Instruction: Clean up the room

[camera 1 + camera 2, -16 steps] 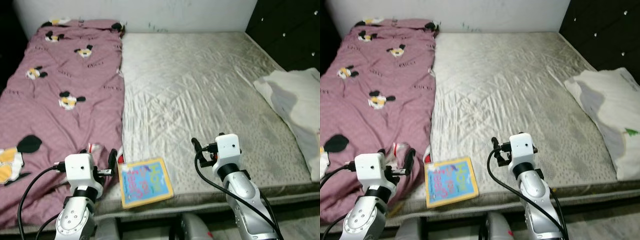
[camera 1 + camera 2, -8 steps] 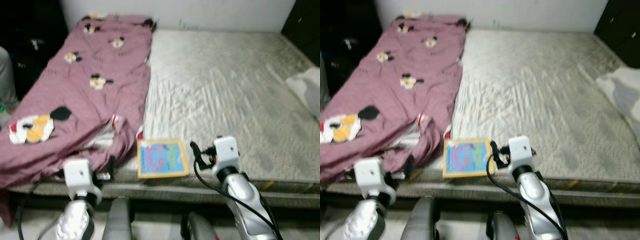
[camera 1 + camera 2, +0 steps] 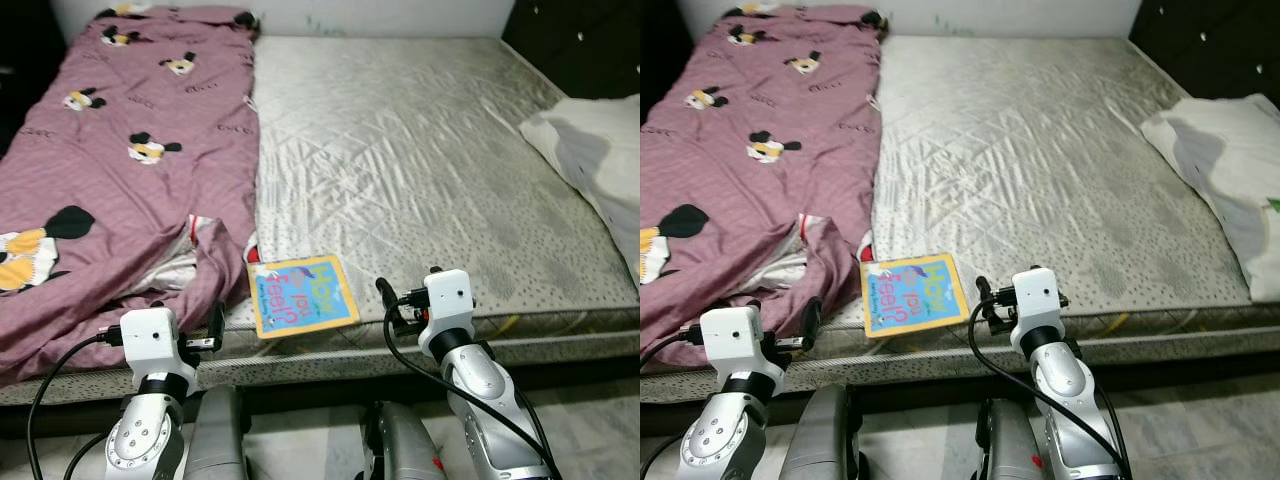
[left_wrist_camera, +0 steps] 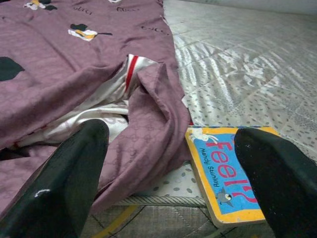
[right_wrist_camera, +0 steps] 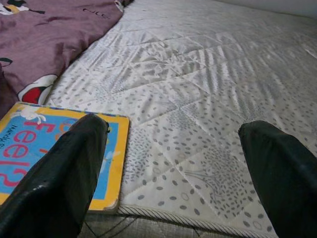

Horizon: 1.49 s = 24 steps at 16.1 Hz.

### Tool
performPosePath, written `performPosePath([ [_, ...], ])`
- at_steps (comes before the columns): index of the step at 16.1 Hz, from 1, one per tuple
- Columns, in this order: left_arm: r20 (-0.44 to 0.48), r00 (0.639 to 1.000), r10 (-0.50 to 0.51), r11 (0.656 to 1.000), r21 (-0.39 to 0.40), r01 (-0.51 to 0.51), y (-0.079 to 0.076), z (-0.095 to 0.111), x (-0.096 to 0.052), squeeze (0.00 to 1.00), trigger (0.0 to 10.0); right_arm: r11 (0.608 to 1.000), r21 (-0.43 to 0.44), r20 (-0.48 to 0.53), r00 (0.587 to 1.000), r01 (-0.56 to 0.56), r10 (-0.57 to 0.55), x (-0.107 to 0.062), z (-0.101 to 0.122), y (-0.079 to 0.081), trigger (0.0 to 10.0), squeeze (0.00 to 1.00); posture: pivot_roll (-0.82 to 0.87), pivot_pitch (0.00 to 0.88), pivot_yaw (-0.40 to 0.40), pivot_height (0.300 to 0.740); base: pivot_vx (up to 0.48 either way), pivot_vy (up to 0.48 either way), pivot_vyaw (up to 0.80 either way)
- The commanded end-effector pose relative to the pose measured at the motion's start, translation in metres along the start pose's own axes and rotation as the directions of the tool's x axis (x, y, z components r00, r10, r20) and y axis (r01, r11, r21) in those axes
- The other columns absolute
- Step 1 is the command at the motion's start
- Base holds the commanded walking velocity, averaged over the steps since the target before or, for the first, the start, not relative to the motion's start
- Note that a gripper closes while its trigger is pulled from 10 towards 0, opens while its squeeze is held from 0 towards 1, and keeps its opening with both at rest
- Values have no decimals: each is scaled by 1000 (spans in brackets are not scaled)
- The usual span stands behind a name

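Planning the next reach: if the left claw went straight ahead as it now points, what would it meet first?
Probably the bunched edge of the purple blanket, centred between its open fingers; the book lies off to one side. Depth is uncertain.

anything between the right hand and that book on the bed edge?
Nothing visible. The right hand is open, and bare mattress lies between it and the book. The blanket bunches on the book's far side.

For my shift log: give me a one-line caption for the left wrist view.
Open left claw faces the bed edge, a rumpled purple blanket beside a picture book.
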<state>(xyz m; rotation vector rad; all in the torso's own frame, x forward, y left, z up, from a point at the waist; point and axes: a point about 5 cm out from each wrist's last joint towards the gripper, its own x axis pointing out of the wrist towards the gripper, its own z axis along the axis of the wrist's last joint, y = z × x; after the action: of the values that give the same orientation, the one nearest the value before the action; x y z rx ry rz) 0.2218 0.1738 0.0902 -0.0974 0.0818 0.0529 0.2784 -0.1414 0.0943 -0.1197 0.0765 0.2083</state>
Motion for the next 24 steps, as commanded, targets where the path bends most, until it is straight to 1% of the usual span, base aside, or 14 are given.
performPosePath([
  [1,-2,1000,2,1000,4,-2,0,1,1,0,10000,1000,4,1,1000,-1,1,0,1,-1,10000,0,16,134,-33,568,0,0,0],
  [2,-2,1000,1,1000,4,-1,0,1,1,0,10000,1000,4,1,1000,-1,1,0,1,-1,10000,0,16,134,-33,563,0,0,0],
  [3,-1,1000,0,1000,3,0,0,1,1,0,10000,1000,2,0,1000,-1,1,0,1,-1,10000,0,16,134,-33,543,0,0,0],
  [5,2,1000,-1,1000,2,1,-1,1,2,0,10000,1000,1,1,1000,-1,1,1,1,-1,10000,0,16,134,-33,518,0,0,0],
  [10,6,1000,20,1000,-2,-20,2,2,5,0,10000,1000,-7,-3,1000,5,-5,1,0,-2,10000,0,16,134,-34,518,0,0,0],
  [11,8,998,54,998,-17,-54,9,2,13,0,10000,1000,-5,-5,1000,9,-9,1,0,-2,10000,0,10,135,-42,518,0,0,0],
  [12,9,997,74,997,-23,-73,12,2,16,0,10000,1000,-5,-5,1000,10,-10,2,0,-3,10000,0,10,135,-42,518,0,0,0],
  [13,14,995,94,995,-33,-94,16,4,25,0,10000,1000,-5,-6,1000,10,-10,2,0,-3,10000,0,4,137,-52,518,0,0,0],
  [14,14,996,83,996,-36,-82,15,5,32,0,10000,1000,-6,-7,1000,9,-9,2,1,-4,10000,0,4,137,-52,518,0,0,0],
  [17,-5,1000,26,999,-47,-26,1,3,52,0,10000,1000,-14,-8,1000,27,-27,1,2,-10,10000,0,-24,155,-51,518,0,0,0],
  [18,-9,1000,17,999,-47,-18,-2,3,56,0,10000,999,-14,-8,1000,30,-30,0,2,-10,10000,0,-32,158,-50,518,0,0,0],
  [20,-19,1000,-18,998,-60,16,-14,1,71,0,10000,999,-18,-13,999,44,-44,-8,2,-14,10000,0,-54,171,-42,518,0,0,0],
  [22,-17,999,-29,997,-67,28,-16,2,78,0,10000,998,-21,-23,998,55,-55,-15,-1,-17,10000,0,-72,189,-36,518,0,0,0],
  [24,-25,999,-37,996,-80,35,-14,3,93,0,10000,998,-24,-34,998,59,-60,-21,-2,-18,10000,0,-87,208,-31,518,0,0,0],
])
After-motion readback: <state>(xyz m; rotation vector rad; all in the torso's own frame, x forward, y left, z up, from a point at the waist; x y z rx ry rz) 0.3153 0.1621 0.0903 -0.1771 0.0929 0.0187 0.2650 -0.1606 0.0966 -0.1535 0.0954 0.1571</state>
